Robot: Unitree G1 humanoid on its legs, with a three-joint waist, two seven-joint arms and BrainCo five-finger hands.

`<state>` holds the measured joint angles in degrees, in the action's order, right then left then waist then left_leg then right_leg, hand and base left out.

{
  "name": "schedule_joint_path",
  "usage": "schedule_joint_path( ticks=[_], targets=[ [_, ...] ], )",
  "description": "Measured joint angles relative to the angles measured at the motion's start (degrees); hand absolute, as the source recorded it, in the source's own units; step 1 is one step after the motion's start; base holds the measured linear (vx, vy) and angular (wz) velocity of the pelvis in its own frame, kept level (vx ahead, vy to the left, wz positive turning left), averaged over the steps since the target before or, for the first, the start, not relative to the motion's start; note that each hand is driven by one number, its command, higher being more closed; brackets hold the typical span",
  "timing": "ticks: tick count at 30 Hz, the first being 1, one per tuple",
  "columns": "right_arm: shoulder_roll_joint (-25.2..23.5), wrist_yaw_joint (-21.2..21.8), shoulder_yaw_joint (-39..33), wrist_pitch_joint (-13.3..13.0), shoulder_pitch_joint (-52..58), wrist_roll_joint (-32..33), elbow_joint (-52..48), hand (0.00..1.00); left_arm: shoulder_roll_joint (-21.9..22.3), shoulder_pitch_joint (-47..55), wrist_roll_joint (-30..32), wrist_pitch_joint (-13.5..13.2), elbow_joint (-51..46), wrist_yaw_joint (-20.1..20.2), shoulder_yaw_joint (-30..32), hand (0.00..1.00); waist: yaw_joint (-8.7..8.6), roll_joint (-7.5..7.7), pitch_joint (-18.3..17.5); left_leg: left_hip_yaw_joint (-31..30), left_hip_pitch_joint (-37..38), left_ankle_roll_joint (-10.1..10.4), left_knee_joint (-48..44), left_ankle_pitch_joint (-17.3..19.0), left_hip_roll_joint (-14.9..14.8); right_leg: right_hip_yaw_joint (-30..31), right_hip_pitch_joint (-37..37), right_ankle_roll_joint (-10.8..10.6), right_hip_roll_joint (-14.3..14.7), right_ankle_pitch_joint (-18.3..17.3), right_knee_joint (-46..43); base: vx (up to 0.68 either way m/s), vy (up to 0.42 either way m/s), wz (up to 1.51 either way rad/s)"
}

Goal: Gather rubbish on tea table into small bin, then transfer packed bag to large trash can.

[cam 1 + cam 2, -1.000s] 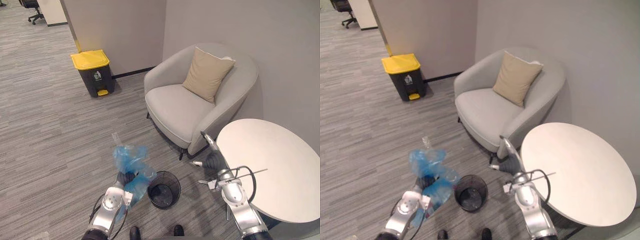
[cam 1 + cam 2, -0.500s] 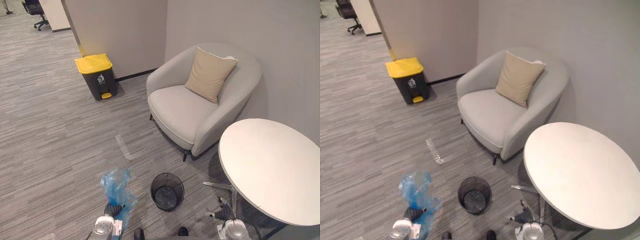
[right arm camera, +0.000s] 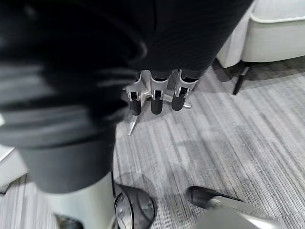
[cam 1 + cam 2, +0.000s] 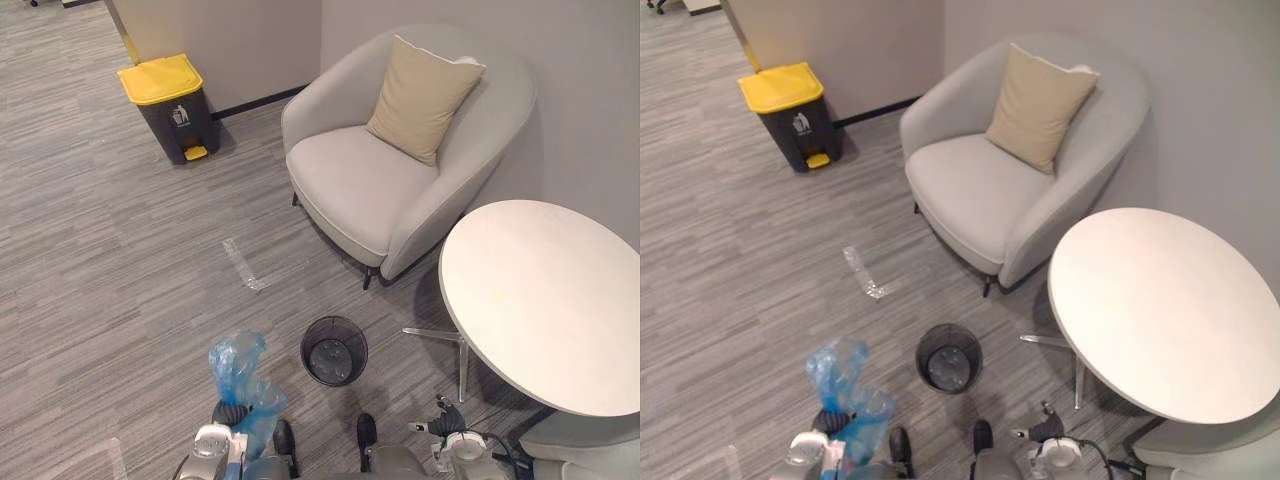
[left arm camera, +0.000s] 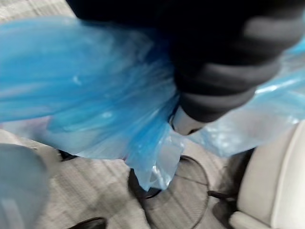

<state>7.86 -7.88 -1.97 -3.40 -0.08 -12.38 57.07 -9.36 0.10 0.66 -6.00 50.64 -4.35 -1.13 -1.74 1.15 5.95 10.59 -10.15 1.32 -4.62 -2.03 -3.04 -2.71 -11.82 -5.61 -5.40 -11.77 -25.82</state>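
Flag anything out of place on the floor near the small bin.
A clear strip, plastic or tape, lies on the carpet, apart from the small mesh bin. The bin stands upright; the blue bag is bunched in the left hand.

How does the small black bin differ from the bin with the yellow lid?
The small bin is round with black mesh walls; the large trash can is boxy with solid dark walls. The small bin is open on top; the large trash can is shut under a yellow lid. Both stand upright on the grey carpet.
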Motion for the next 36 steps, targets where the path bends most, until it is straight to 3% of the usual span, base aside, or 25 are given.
schedule_joint_path(
  ticks=[1,2,3,6,8,9,10,12,13,14,15,17,21,25,28,30,31,32,34,36],
  targets=[
    [-0.5,-0.1,0.1,-0.1,-0.1,0.0,0.0,0.00,-0.1,0.2,-0.5,0.0,-0.6,0.0,0.1,1.00,1.23,1.05,-0.6,-0.2,-1.1,0.4,-1.0,-0.1,0.1,0.7,1.5,0.5,0.1,-1.3,3.4,-0.08,-0.100,0.10],
    [-0.6,-0.1,0.1,-0.1,-0.5,0.0,-0.1,0.00,0.0,0.2,-0.8,0.0,-0.6,-0.1,0.0,1.00,1.60,1.10,-0.7,-0.2,-1.6,0.6,-1.3,-0.3,0.1,0.8,2.1,1.3,0.3,-1.7,5.2,-0.13,-0.120,0.05],
    [-0.2,-0.3,0.1,-0.2,-2.0,0.1,-0.2,0.00,0.8,0.2,-0.9,0.1,-0.3,-0.3,-0.1,1.00,2.36,-0.57,0.1,-0.8,-2.8,1.5,-1.5,-1.0,-1.3,-0.3,3.1,3.3,1.9,0.2,9.5,-0.15,-0.097,0.05],
    [-0.7,-1.2,0.1,-0.2,-3.9,0.4,-0.4,0.00,2.6,0.7,-1.1,0.0,1.0,-0.3,-0.4,1.00,2.70,-3.59,2.0,-3.6,-4.1,3.3,1.1,-4.7,-3.4,-3.3,4.3,5.0,5.0,4.5,14.8,-0.22,-0.075,0.28],
    [-0.9,-1.5,0.1,-0.2,-3.9,0.9,-0.4,0.00,2.8,0.7,-1.5,0.1,1.4,-0.4,-0.6,1.00,2.70,-3.87,2.2,-4.9,-4.1,4.2,3.4,-6.8,-3.8,-4.9,4.2,5.7,5.7,5.4,15.4,-0.12,-0.070,0.39],
    [-1.0,-1.8,-0.2,0.0,-3.5,1.1,-0.4,0.00,3.2,0.7,-2.0,0.1,1.7,-0.5,-0.6,1.00,2.69,-4.07,2.2,-5.4,-3.8,6.1,6.4,-6.2,-4.3,-6.9,4.0,6.6,6.0,6.0,15.9,-0.23,-0.062,0.88],
    [-1.5,-2.2,-0.6,-0.1,-3.2,1.1,-0.5,0.00,3.2,0.3,-2.0,0.1,1.9,-0.5,-0.8,1.00,2.30,-2.67,2.5,-2.9,-5.1,7.7,5.4,-3.4,-4.1,-9.8,3.9,7.6,4.1,7.4,17.6,-0.20,-0.024,0.99],
    [-2.2,-2.3,-2.3,0.0,-2.6,1.1,-0.6,0.00,3.4,-0.8,-1.9,0.1,1.9,-0.5,-2.1,1.00,2.02,-0.80,3.7,0.4,-7.0,4.0,-6.4,-1.3,-3.5,-12.2,3.7,7.5,1.0,7.8,17.4,-0.17,0.027,0.97],
    [-1.8,-2.3,-2.3,-0.1,-1.9,1.1,-1.1,0.00,3.8,-0.4,-1.9,0.1,1.9,-0.4,-3.0,1.00,1.83,-0.77,3.6,2.3,-6.3,2.5,-14.0,2.1,-4.1,-14.0,3.8,7.1,-0.5,8.0,17.2,-0.11,0.024,0.80],
    [-1.6,-2.3,-2.3,-0.1,-1.4,1.1,-1.4,0.00,3.9,-0.4,-1.9,0.1,1.9,-0.4,-3.3,1.00,1.79,-0.80,3.5,2.9,-5.7,2.3,-15.1,3.6,-4.6,-14.4,3.9,6.8,-0.7,8.1,17.2,-0.09,0.103,0.85],
    [-1.0,-2.3,-2.4,-0.1,-0.3,1.1,-1.5,0.00,4.4,-0.5,-1.9,0.0,1.9,-0.4,-3.4,1.00,1.85,-2.34,3.0,4.1,-3.4,2.5,-15.1,7.1,-6.4,-15.8,4.0,5.9,-0.7,8.5,17.8,-0.06,0.133,0.63],
    [-0.6,-2.3,-2.4,0.0,-0.1,1.1,-1.1,0.00,4.3,-0.5,-1.9,0.1,2.3,-0.5,-3.3,1.00,1.90,-3.67,3.2,4.6,-1.0,3.7,-9.9,9.0,-6.7,-17.3,4.0,4.3,-0.4,8.8,18.1,-0.08,0.205,0.58],
    [-3.7,-2.0,-2.3,0.0,0.2,1.1,0.0,0.00,1.5,0.7,-1.9,0.2,3.1,-0.5,-3.4,1.00,2.34,-1.15,2.4,1.8,-0.4,2.0,-8.1,8.8,-2.4,-19.3,7.1,1.2,-3.2,10.0,20.7,-0.05,0.182,0.48],
    [-3.4,-1.9,-2.3,0.1,-0.2,1.1,0.3,0.00,1.0,0.7,-1.9,0.2,3.1,-0.5,-3.3,1.00,2.56,-0.78,2.1,0.7,-1.2,0.3,-8.6,10.0,0.0,-18.7,7.8,-1.3,-4.7,8.9,21.2,0.01,0.158,0.32],
    [-3.3,-1.8,-2.3,0.1,-0.5,1.1,0.3,0.00,0.9,0.8,-1.9,0.2,3.0,-0.5,-3.3,1.00,2.45,-0.32,1.8,0.2,-3.5,-1.0,-13.1,13.3,1.0,-17.5,4.9,-3.7,-6.8,3.7,14.7,0.09,0.116,0.17],
    [-3.4,-1.7,-2.3,0.2,-0.5,1.1,0.3,0.00,0.3,0.9,-2.0,0.3,3.0,-0.5,-3.3,1.00,2.32,0.90,1.5,-0.7,-3.6,-1.9,-14.5,15.0,3.0,-14.4,2.6,-3.1,-8.6,3.2,8.3,0.19,0.099,0.18],
    [-3.1,-1.7,-2.3,0.5,-0.8,1.1,0.3,0.00,0.3,0.7,-2.0,0.3,3.0,-0.6,-3.2,1.00,2.09,0.70,1.7,-1.3,-2.6,-2.8,-14.4,15.5,3.3,-12.3,-0.5,-3.1,-9.5,2.9,1.3,0.22,0.093,0.20],
    [-3.1,-1.7,-2.3,0.6,-0.9,1.1,0.4,0.00,0.1,0.7,-2.0,0.3,3.0,-0.6,-3.2,1.00,1.85,0.40,1.9,-1.6,-1.9,-3.1,-14.3,15.7,3.1,-11.6,-1.8,-2.7,-9.3,2.8,-1.3,0.25,0.058,0.12],
    [-3.4,-1.5,-1.3,0.6,-2.0,1.1,1.4,0.00,-0.4,0.4,-2.0,0.3,2.9,-1.2,-2.3,1.00,1.55,-0.57,2.5,-2.0,2.4,-2.5,-11.8,16.7,0.8,-10.5,-3.7,0.5,-3.7,-0.5,-1.1,0.30,-0.003,-0.04],
    [-3.2,-1.5,-1.2,0.5,-2.7,1.1,1.4,0.00,-1.0,-0.5,-2.0,0.3,2.9,-1.7,-2.0,1.00,1.16,-0.15,3.0,-2.1,6.3,-2.1,-7.8,16.5,0.2,-11.2,-6.1,2.0,0.2,0.3,2.2,0.33,-0.070,0.06]
  ],
)
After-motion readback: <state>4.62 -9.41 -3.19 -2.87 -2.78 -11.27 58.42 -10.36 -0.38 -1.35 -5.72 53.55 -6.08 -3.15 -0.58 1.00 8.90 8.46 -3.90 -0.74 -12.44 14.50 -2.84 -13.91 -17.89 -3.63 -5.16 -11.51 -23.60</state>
